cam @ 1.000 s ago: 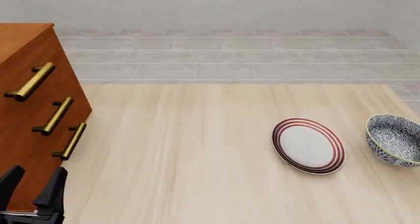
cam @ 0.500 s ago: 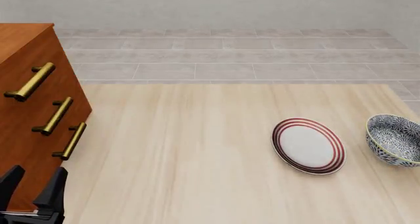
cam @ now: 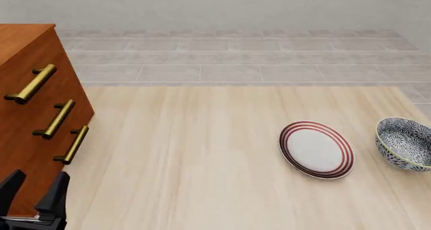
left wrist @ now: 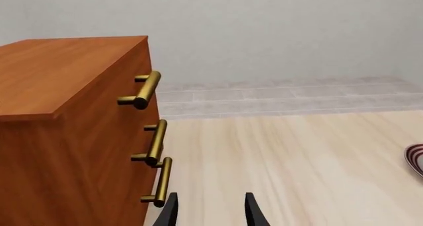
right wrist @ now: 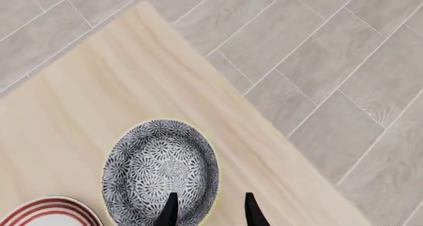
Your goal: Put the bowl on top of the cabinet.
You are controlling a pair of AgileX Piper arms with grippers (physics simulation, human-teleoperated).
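Note:
The blue-and-white patterned bowl (cam: 405, 143) stands upright at the table's right edge; the right wrist view looks down into the bowl (right wrist: 160, 171). My right gripper (right wrist: 207, 210) hangs open above it, one fingertip over the bowl's rim, the other over bare table. It does not show in the front view. The reddish-brown cabinet (cam: 30, 114) with three brass handles stands at the far left, and the cabinet (left wrist: 73, 132) fills one side of the left wrist view. My left gripper (cam: 34, 192) is open and empty near the front left corner, just in front of the cabinet.
A flat white plate with red rings (cam: 316, 149) lies just left of the bowl; its edge (right wrist: 49, 213) shows beside the bowl. The table's right edge (right wrist: 264, 137) runs close past the bowl, with grey tiled floor (cam: 235, 58) beyond.

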